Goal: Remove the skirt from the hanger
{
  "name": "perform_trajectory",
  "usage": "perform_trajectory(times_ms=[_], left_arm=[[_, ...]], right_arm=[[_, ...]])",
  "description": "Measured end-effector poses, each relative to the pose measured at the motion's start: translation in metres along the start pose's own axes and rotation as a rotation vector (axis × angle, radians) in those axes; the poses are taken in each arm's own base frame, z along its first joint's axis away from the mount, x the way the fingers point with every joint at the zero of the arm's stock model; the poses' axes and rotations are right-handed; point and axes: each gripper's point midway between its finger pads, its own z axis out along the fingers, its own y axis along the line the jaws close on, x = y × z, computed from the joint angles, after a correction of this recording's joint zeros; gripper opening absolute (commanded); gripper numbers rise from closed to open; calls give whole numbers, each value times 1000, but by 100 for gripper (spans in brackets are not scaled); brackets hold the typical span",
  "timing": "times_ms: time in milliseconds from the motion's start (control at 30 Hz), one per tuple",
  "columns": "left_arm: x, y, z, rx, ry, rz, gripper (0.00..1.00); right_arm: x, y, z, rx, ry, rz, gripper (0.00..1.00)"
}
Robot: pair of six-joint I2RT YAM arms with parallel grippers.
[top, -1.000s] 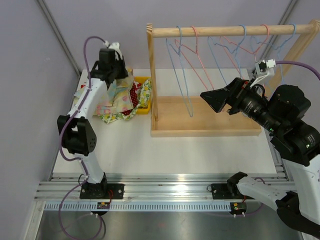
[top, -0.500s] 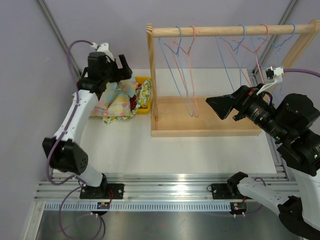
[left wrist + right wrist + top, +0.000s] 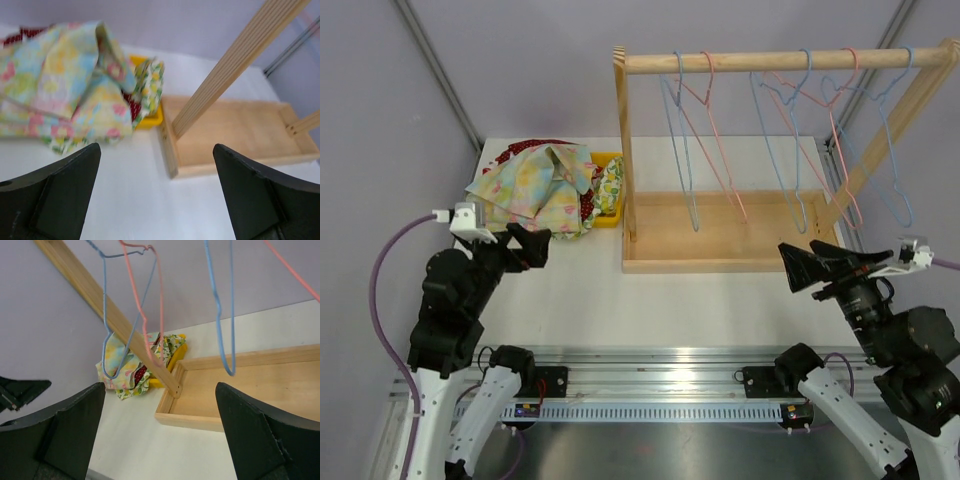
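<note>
I take the wooden rack (image 3: 730, 264) as my landmark: a shallow tray base, an upright post at its left end and a round bar across the top. Just left of that post I see a yellow bin (image 3: 606, 158), close against the base, with a red spotted cloth (image 3: 587, 206) showing at its left side. The rack stands on a white table (image 3: 650, 300). In front of the rack, along the table's near edge, runs an aluminium rail (image 3: 660, 380). Behind the rack are pale purple walls (image 3: 540, 70).

Pastel floral skirt (image 3: 527, 190) lies crumpled beside bare hangers (image 3: 688, 150)
</note>
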Motion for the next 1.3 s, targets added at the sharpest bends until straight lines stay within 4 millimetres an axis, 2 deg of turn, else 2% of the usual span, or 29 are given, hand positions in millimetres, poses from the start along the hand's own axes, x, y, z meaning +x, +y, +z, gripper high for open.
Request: perform_trajectory(times_ms=[100, 200, 367, 767, 1033, 1133, 1200, 1233, 1300], left_arm=[[45, 27, -9, -105, 109, 3, 99], [61, 46, -16, -196, 164, 16, 99], [61, 54, -19, -237, 158, 30, 99], [74, 66, -17, -298, 228, 42, 99], [66, 78, 0, -353, 283, 156, 99], [59, 74, 11, -310, 242, 192, 99], [56, 72, 26, -266, 170, 225, 99], [58, 73, 31, -256, 144, 235, 99], [76, 83, 42, -250, 110, 277, 99]], right_arm=[[7, -22, -15, 49, -65, 8, 99], [13, -37, -21, 92, -91, 10, 99], [25, -50, -20, 149, -61, -3, 99], [34, -63, -23, 208, -34, -19, 99], [42, -68, -22, 224, -14, -31, 100], [44, -69, -21, 225, -7, -32, 100], [44, -69, -21, 225, -7, -32, 99], [44, -69, -21, 225, -8, -32, 99], [44, -69, -22, 223, -10, -29, 99]])
